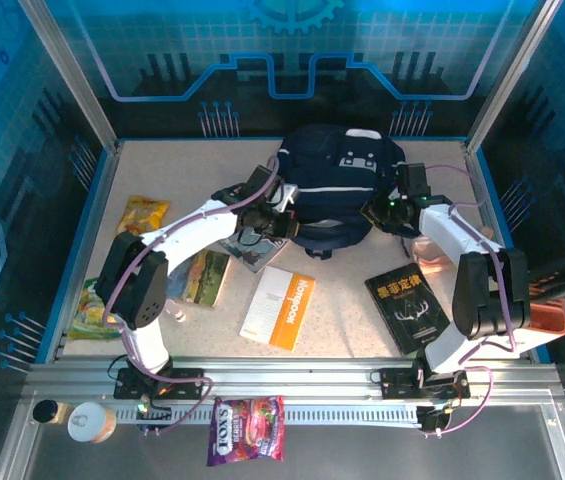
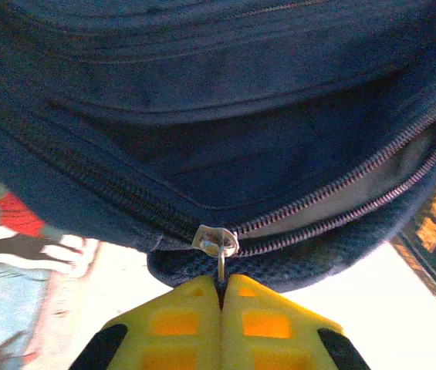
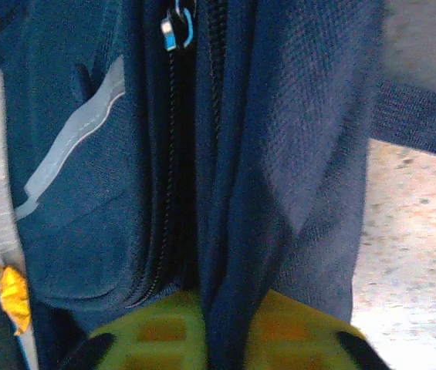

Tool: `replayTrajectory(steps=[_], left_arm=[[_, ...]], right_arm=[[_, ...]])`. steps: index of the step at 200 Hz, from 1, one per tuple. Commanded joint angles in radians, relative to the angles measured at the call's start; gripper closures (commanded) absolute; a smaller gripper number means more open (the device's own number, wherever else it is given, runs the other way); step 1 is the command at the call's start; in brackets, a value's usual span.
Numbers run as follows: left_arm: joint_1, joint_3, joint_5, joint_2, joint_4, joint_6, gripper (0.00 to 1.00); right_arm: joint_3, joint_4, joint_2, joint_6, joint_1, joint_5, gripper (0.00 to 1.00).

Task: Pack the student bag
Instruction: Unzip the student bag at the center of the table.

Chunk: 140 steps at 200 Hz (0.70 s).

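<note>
**A:** Where's the student bag?

**B:** The student bag (image 1: 337, 180) lies at the far middle of the bench (image 1: 362, 345), between the ends of the two arms.

**A:** And the left hand?

**B:** The left hand (image 2: 221, 291) is at the bag's near-left edge. Its yellow fingertips (image 2: 179, 312) are pressed together on the thin ring of the metal zipper pull (image 2: 216, 241). To the right of that slider the teeth stand apart and pale lining shows. To the left they are meshed.

**A:** The right hand?

**B:** The right hand (image 3: 225, 327) is at the bag's right side, clamped on a fold of navy fabric that runs up between its fingers. Just beside the fold is a second zipper with a blue-looped pull (image 3: 176, 27).

**A:** What else is on the bench?

**B:** A white and orange book (image 1: 278, 306) and a black book (image 1: 412, 308) lie nearer the arm bases, apart from the bag. A yellow snack packet (image 1: 144, 214) lies at the left.
</note>
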Motion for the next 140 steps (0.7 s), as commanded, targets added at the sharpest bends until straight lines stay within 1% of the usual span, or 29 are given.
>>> replayTrajectory(steps=[1,7,15,20,27,47,74,90,102,117,140], left_arm=[[-0.053,-0.002,0.095,0.034,0.032,-0.042,1.00],[-0.063,0.006,0.097,0.046,0.036,-0.047,1.00],[-0.074,0.015,0.099,0.064,0.041,-0.053,1.00],[-0.080,0.025,0.102,0.075,0.041,-0.054,1.00],[-0.088,0.035,0.104,0.088,0.040,-0.057,1.00],[-0.103,0.062,0.114,0.121,0.038,-0.061,1.00],[-0.116,0.080,0.115,0.147,0.029,-0.058,1.00],[-0.120,0.080,0.115,0.155,0.031,-0.059,1.00],[-0.123,0.080,0.114,0.161,0.035,-0.060,1.00],[-0.125,0.079,0.119,0.166,0.031,-0.056,1.00],[-0.125,0.080,0.117,0.166,0.013,-0.044,1.00]], right_arm=[[-0.014,-0.001,-0.004,-0.067,-0.035,0.098,0.71],[-0.035,-0.005,-0.019,-0.057,-0.036,0.116,0.62],[-0.064,-0.006,-0.044,-0.043,-0.039,0.126,0.54],[-0.076,-0.010,-0.058,-0.034,-0.040,0.130,0.51],[-0.100,-0.025,-0.089,-0.014,-0.040,0.137,0.44],[-0.161,-0.061,-0.171,0.059,-0.033,0.135,0.31],[-0.221,-0.101,-0.275,0.175,0.009,0.134,0.22],[-0.275,-0.080,-0.321,0.249,0.077,0.152,0.18],[-0.274,-0.072,-0.317,0.292,0.120,0.160,0.15],[-0.265,-0.065,-0.293,0.347,0.156,0.166,0.15],[-0.262,-0.052,-0.254,0.428,0.211,0.212,0.14]])
